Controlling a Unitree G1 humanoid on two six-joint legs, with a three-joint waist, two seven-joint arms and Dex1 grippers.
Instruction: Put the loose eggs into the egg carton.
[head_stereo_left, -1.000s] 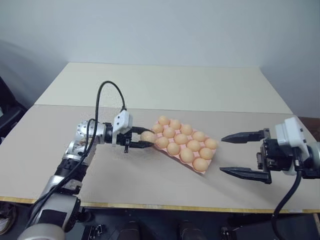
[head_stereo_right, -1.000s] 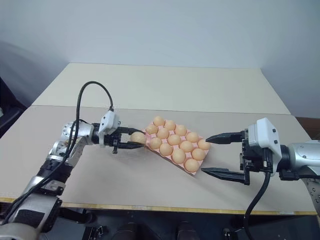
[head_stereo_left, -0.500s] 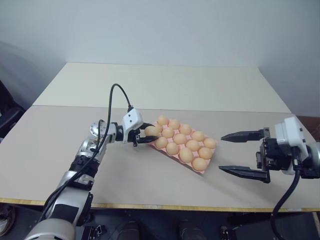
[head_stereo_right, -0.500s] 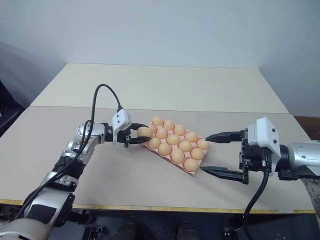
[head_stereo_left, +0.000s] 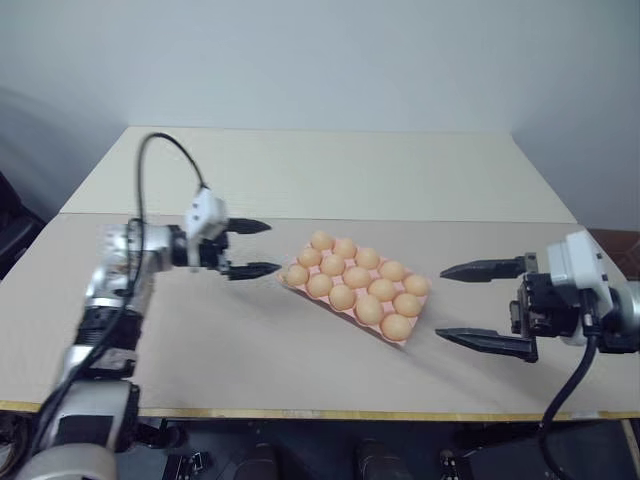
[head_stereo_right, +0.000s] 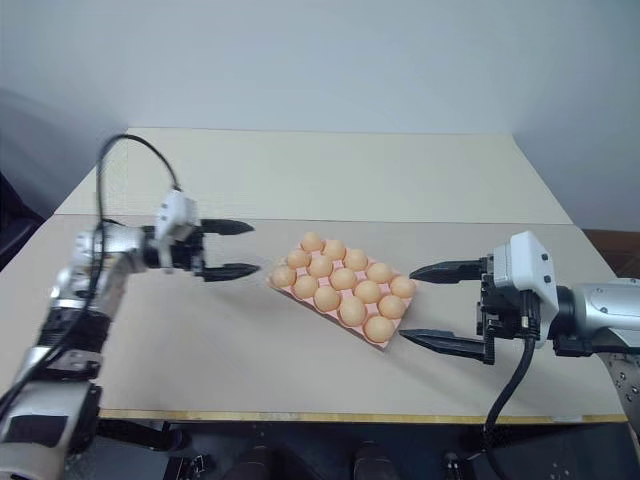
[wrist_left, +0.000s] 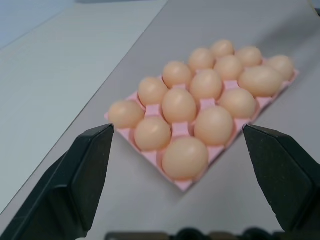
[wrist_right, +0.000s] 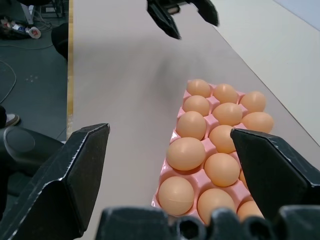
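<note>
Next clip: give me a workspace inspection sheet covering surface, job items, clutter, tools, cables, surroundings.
Surface: flat beige tabletop, with a paler cream panel behind it.
Job items: flat pink moulded-pulp egg carton lying at a slant mid-table, with smooth light-brown oval eggs in its visible cups; no loose egg seen on the table.
Clutter: nothing seen.
Tools: left tool open, empty, off the carton's left end; right tool open, empty, apart from the carton's right end.
Cables: black cable looping above the left arm; another black cable hanging under the right wrist.
Surroundings: plain pale wall behind.
</note>
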